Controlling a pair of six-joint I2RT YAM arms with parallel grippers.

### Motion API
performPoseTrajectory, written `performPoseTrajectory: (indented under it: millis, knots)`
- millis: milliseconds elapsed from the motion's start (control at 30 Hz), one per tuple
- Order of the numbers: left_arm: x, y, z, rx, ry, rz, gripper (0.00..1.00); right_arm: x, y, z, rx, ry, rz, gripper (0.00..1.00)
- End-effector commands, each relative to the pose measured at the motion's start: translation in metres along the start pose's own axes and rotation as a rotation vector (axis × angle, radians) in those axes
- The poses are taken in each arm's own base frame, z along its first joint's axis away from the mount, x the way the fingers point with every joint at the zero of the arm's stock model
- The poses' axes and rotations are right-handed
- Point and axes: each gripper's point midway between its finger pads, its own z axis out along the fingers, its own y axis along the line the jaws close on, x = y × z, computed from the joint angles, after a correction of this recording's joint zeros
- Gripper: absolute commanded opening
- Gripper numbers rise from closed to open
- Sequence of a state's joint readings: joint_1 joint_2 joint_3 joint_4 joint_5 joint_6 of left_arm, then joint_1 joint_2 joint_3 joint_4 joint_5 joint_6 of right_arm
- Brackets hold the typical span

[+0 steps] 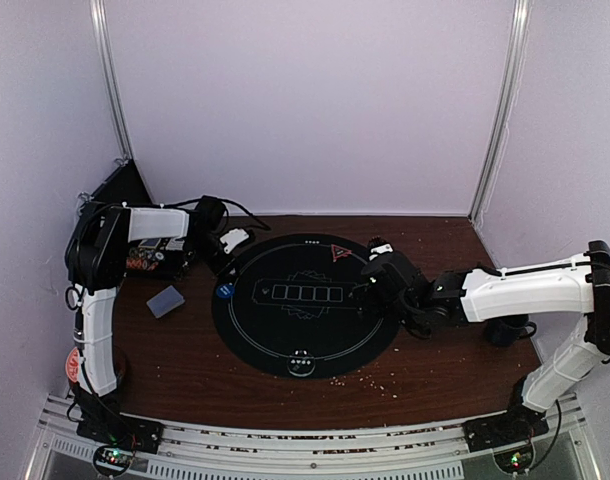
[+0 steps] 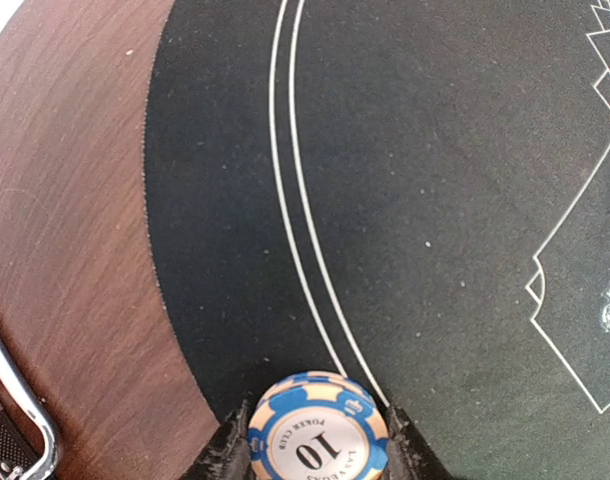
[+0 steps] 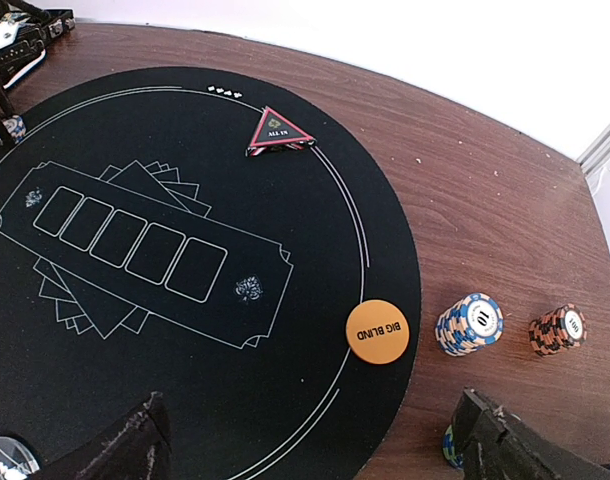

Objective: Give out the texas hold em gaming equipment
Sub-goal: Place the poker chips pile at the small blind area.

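Note:
My left gripper is shut on a small stack of blue-and-cream poker chips marked 10, just over the left edge of the round black mat. In the top view it hangs near a blue button. My right gripper is open over the mat's right side, holding nothing. Beyond it lie an orange BIG BLIND button, a blue chip stack and a red chip stack on the wood. A red ALL IN triangle sits at the mat's far edge. Grey-blue cards lie left of the mat.
An open case stands at the back left under the left arm. A dark blue mug sits under the right arm. A red-topped can is by the left arm's base. Another chip stack peeks from behind my right finger.

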State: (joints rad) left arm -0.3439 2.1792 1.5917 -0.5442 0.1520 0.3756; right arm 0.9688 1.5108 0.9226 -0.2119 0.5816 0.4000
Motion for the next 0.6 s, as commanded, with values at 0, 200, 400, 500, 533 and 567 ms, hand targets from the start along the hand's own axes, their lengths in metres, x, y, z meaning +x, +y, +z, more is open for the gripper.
performPoseTrajectory:
  millis: [0,200,400,500,533,567]
  knots:
    - [0.0092,0.0038,0.0078,-0.014,0.019,-0.026,0.07,0.0008,-0.0064,0.0006,0.034,-0.006,0.007,1.00]
    - [0.0131,0.0033,0.0081,-0.017,0.029,-0.030,0.14,0.0008,-0.0069,0.0005,0.034,-0.006,0.008,1.00]
    - [0.0137,0.0053,0.0043,-0.035,0.027,-0.038,0.15,0.0007,-0.0069,0.0005,0.034,-0.006,0.008,1.00]
    - [0.0144,0.0063,0.0033,-0.044,0.029,-0.040,0.15,0.0007,-0.0068,0.0005,0.034,-0.006,0.008,1.00]
    - [0.0154,0.0061,0.0031,-0.043,0.031,-0.041,0.14,0.0005,-0.0065,0.0003,0.033,-0.006,0.008,1.00]
    - [0.0155,0.0057,0.0029,-0.042,0.031,-0.041,0.14,0.0004,-0.0065,0.0003,0.033,-0.007,0.009,1.00]
